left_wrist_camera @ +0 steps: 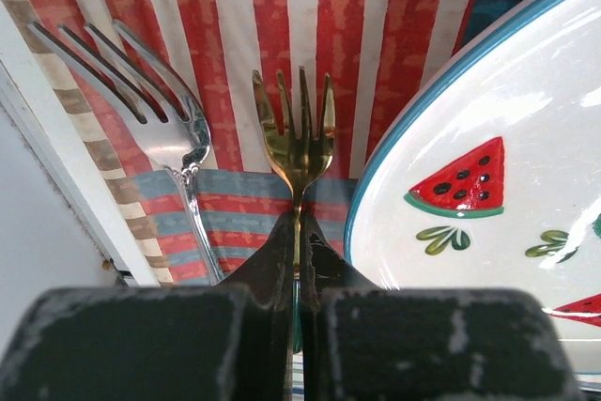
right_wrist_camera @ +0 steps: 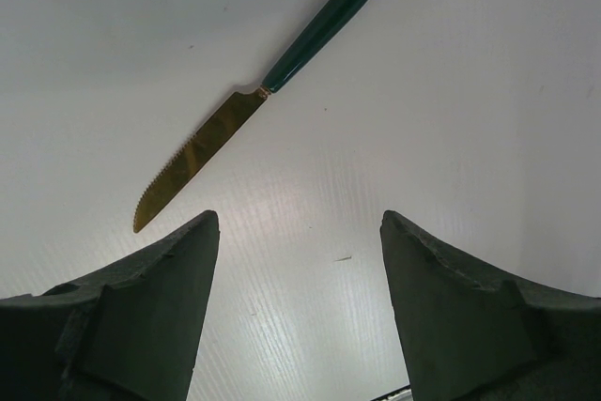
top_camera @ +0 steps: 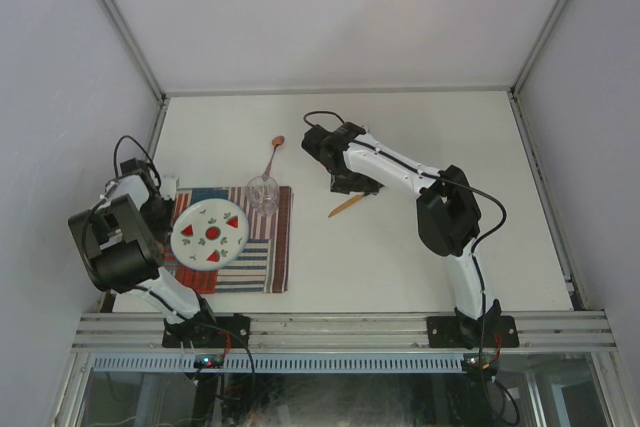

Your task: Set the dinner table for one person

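The off-white worktop [top_camera: 400, 257] lies directly beneath the right claw [right_wrist_camera: 299, 223], which hangs spread above a green-handled knife [right_wrist_camera: 254, 100]. The left claw [left_wrist_camera: 299, 260] pinches a gold fork [left_wrist_camera: 296, 138] over the striped placemat [left_wrist_camera: 235, 44], beside the plate [left_wrist_camera: 526, 119].

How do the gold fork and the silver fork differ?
The gold fork is clamped in the left gripper; the silver fork lies free on the placemat. Gold points straight ahead, silver slants left. Silver's head looks bigger. Both are beside the plate.
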Tool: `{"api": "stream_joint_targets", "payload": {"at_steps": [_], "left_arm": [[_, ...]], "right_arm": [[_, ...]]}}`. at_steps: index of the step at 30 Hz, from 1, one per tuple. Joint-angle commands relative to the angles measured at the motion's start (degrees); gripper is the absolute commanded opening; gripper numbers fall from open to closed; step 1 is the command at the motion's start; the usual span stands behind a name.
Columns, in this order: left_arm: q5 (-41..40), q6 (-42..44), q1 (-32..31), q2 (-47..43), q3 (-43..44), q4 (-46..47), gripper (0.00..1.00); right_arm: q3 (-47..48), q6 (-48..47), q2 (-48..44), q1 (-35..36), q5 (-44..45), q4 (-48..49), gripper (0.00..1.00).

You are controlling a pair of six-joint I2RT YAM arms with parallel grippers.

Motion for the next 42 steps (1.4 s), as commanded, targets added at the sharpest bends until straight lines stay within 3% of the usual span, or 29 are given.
{"api": "stream_joint_targets", "payload": {"at_steps": [1,4,9,16,22,34,38,42], "left_arm": [[-0.50,-0.52,0.51,-2.25,-1.12,0.81,0.00],[-1.25,-0.73,0.60,-2.04,-0.98,1.08,0.04],[-1.00,-1.48,0.95,-3.84,-1.24,1.91,0.29],[-1.13,-1.56,1.16,-4.30,-1.31,1.96,0.33],[0.94,-2.50,1.22,-6.10,-0.86,0.98,0.48],[4.44,-3.27,0.85,-14.03,-0.70,-3.49,0.49],[4.51,-3.69,0.43,-15.59,-0.16,-4.89,0.49],[5.78,-3.73,0.25,-17.21,0.64,-7.20,0.49]], "right_arm": [[0.09,0.35,-0.86,0.23,1.21,0.64,0.70],[0.18,0.41,-0.77,0.23,1.21,0.72,0.70],[-0.72,0.63,-1.61,0.23,1.21,1.84,0.72],[-1.88,0.99,-3.00,0.31,1.78,2.79,0.73],[-4.13,0.87,-5.60,1.39,3.97,5.85,0.75],[-8.27,-0.71,-10.11,1.14,2.53,9.13,0.80],[-9.45,-7.86,-9.11,-0.47,-5.99,17.19,0.85],[-0.62,-15.88,-3.80,-1.45,-8.99,19.59,0.88]]}}
